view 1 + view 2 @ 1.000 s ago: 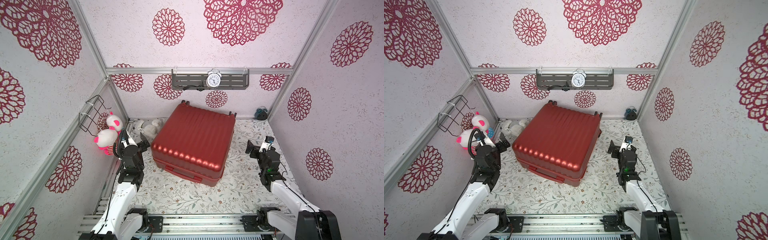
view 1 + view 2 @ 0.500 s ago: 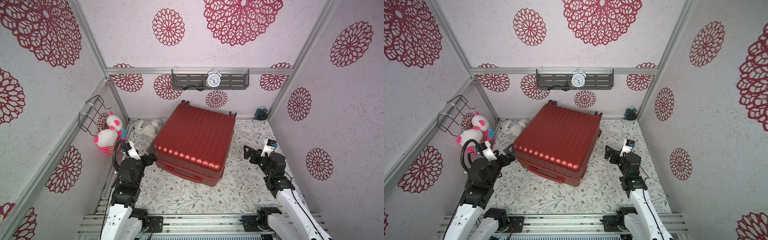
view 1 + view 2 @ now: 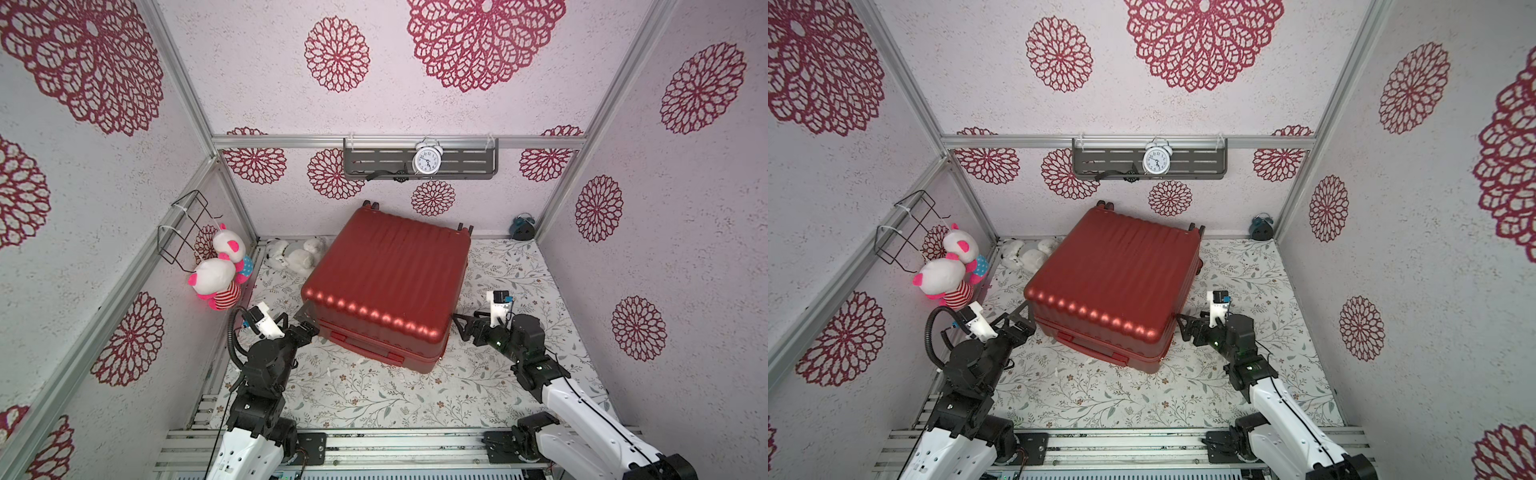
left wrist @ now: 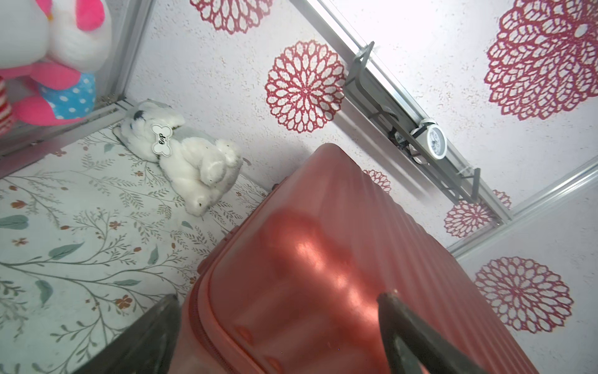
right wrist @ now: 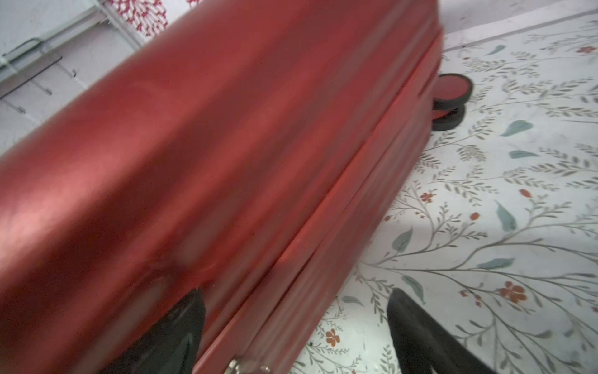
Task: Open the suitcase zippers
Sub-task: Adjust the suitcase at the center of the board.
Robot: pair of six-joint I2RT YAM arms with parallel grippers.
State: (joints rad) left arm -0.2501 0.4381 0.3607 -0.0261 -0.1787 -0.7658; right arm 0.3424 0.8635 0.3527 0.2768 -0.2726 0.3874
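Note:
The red ribbed suitcase (image 3: 386, 286) (image 3: 1113, 278) lies flat and closed on the floral floor. My left gripper (image 3: 305, 322) (image 3: 1021, 318) is open at its near left corner. In the left wrist view that corner (image 4: 323, 243) and the red zipper track (image 4: 200, 330) sit between the spread fingers of the left gripper (image 4: 278, 299). My right gripper (image 3: 459, 326) (image 3: 1183, 326) is open beside the near right corner. In the right wrist view the suitcase side (image 5: 194, 145), the seam zipper (image 5: 323, 207) and small metallic pulls (image 5: 234, 366) lie between the fingers of the right gripper (image 5: 296, 293).
A white plush dog (image 3: 295, 253) lies at the back left by the suitcase. Pink-and-white plush toys (image 3: 216, 278) hang below a wire basket (image 3: 183, 228) on the left wall. A shelf with a white clock (image 3: 426, 160) hangs on the back wall, and a blue clock (image 3: 523, 226) stands in the back right corner. Suitcase wheels (image 5: 451, 90) stick out at its far end.
Both arms have swung down and in from upright poses toward the suitcase's near corners. The right jaws have narrowed slightly. The suitcase has not moved.

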